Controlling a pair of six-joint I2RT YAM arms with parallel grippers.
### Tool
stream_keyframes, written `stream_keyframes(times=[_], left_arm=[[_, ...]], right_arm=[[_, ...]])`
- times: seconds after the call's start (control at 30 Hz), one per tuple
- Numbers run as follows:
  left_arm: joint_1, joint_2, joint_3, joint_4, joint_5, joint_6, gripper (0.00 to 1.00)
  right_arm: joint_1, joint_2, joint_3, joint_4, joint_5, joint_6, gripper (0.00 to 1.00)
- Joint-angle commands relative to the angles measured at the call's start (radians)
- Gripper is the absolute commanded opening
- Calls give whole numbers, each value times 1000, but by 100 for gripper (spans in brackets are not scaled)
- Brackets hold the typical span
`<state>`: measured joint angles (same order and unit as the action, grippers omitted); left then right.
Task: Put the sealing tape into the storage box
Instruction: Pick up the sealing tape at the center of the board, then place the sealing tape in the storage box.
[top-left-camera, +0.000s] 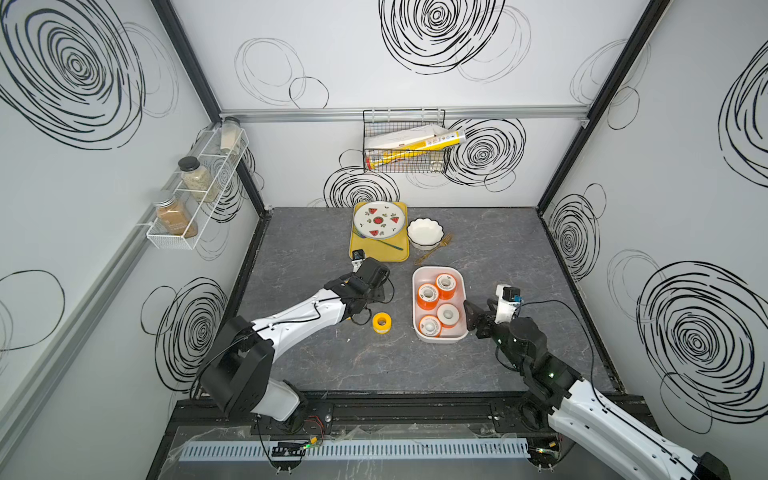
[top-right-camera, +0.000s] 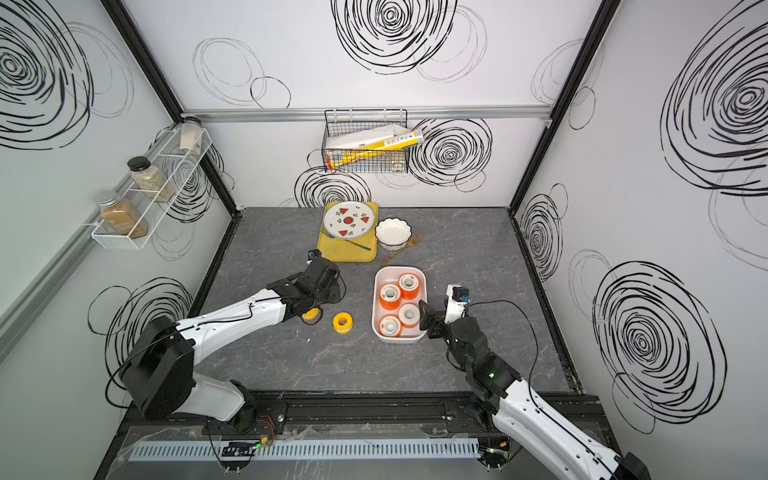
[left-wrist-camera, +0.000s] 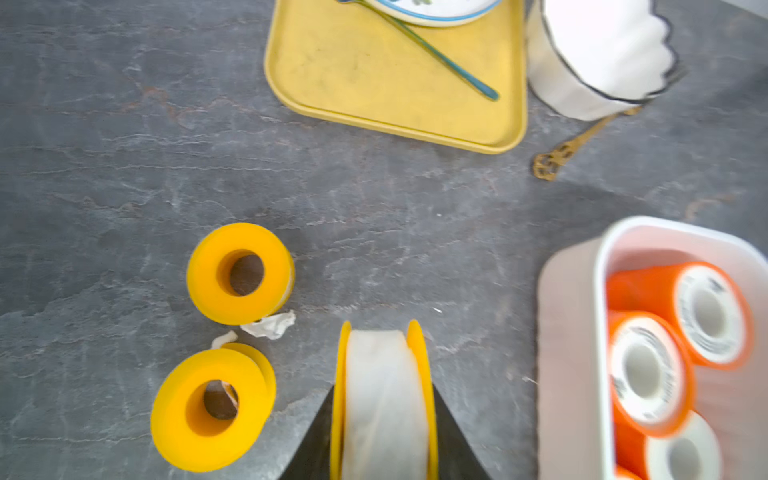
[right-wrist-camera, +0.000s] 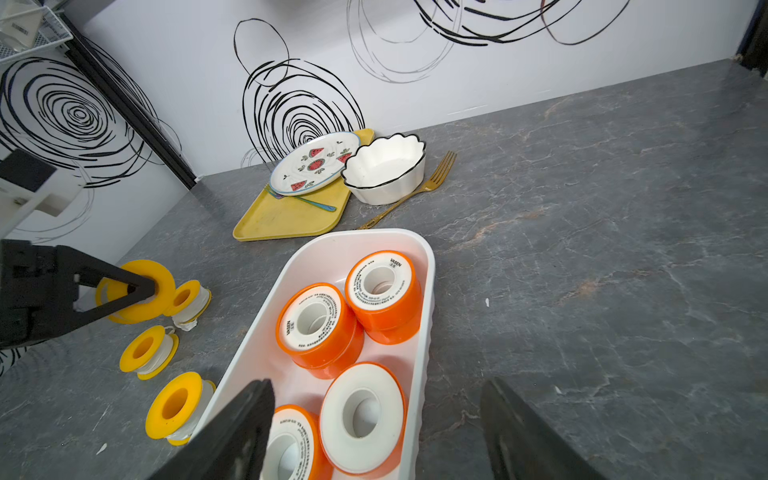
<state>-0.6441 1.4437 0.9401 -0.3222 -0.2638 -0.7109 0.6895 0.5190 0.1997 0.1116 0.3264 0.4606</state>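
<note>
The left jaws clench a yellow spool (left-wrist-camera: 382, 399) on edge, between the box (top-left-camera: 438, 269) and the desk's (top-left-camera: 316, 365) left edge. The right jaws hang released over the box's right rim. Four orange spools (right-wrist-camera: 318, 328) sit inside the box, and three loose spools (right-wrist-camera: 147, 351) lie beside it.

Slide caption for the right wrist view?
Open right gripper by the storage box, four tape spools inside; left gripper clamps a yellow spool, three more yellow spools on the table.

The left wrist view cuts off the storage box (left-wrist-camera: 573, 332) and blurs its orange spools (left-wrist-camera: 648, 370).
</note>
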Motion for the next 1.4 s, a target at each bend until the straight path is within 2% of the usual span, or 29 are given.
stream_keyframes(times=[0.0,0.2,0.4,0.6,0.83,1.37], left_arm=[[-44,-68,-18,52,154,66,30],[-137,-88,14,111,332,110,30],[-203,-29,33,192,440,119,30],[-262,86,97,240,488,129,30],[-272,243,176,297,555,116,30],[-282,503,387,259,578,129,31]], right_arm=[[-1,-2,-2,9,19,7,82],[-1,-12,0,-10,47,21,81],[-1,-74,-14,-68,131,86,80],[-3,-163,-29,-120,190,130,78],[-2,-183,-32,-134,198,135,77],[-3,-189,-34,-132,194,133,77]])
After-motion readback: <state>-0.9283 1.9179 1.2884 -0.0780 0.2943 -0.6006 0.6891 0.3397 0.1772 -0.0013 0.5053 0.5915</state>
